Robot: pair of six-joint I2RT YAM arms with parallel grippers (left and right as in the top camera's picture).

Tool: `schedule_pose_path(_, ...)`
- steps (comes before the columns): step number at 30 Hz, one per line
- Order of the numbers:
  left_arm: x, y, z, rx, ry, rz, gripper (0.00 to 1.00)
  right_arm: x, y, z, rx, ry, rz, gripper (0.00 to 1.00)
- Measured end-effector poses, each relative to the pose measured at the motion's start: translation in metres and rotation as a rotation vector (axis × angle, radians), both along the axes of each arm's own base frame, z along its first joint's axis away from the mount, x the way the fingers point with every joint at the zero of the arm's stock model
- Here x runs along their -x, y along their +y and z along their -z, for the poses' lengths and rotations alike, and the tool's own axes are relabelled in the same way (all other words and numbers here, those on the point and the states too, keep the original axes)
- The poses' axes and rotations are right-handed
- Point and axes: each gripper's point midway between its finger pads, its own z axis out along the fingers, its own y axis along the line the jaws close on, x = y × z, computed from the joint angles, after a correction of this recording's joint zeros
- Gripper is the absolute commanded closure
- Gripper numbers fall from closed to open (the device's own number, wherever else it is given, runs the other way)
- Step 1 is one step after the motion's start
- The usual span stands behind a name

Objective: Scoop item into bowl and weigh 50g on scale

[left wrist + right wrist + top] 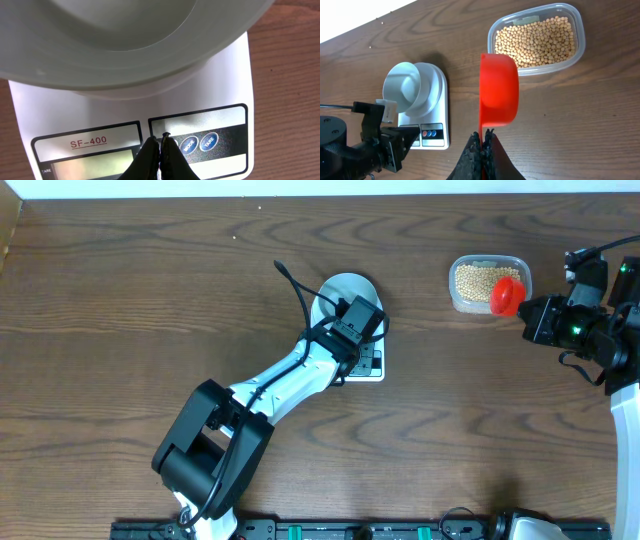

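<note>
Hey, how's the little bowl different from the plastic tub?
The bowl is round and opaque pale grey; the tub is clear and rounded-rectangular. The bowl looks empty; the tub holds beans. The bowl sits on the scale; the tub sits on the table. Both stand upright, uncovered.

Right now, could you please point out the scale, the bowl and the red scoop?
scale (434,97), right wrist view, bare white platform.
bowl (402,90), right wrist view, its inner floor.
red scoop (499,90), right wrist view, middle of its cup.
</note>
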Motion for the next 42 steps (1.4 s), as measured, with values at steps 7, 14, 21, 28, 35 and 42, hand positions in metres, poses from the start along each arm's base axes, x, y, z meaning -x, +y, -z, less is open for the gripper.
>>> schedule_pose_path(7,0.001,-0.008,0.013,0.024,0.031,0.017,0.93,0.001,0.0,0.001,-0.001,0.006,0.0,0.99)
schedule_pose_path(14,-0.003,-0.014,0.013,0.043,0.03,0.022,0.93,0.001,0.0,0.001,-0.001,0.006,0.0,0.99)
schedule_pose_path(21,-0.003,-0.015,0.011,0.044,0.026,0.023,0.93,0.001,0.0,0.001,-0.001,0.006,0.0,0.99)
schedule_pose_path(28,-0.003,-0.011,0.01,0.029,0.022,0.016,0.93,0.001,0.0,0.001,0.002,0.006,0.003,0.99)
schedule_pose_path(35,0.003,-0.002,0.012,-0.009,0.043,0.008,0.93,0.001,-0.001,0.001,0.002,0.006,0.003,0.99)
schedule_pose_path(42,0.001,0.0,0.012,-0.023,0.034,0.002,0.93,0.001,-0.001,0.001,0.003,0.007,0.003,0.99)
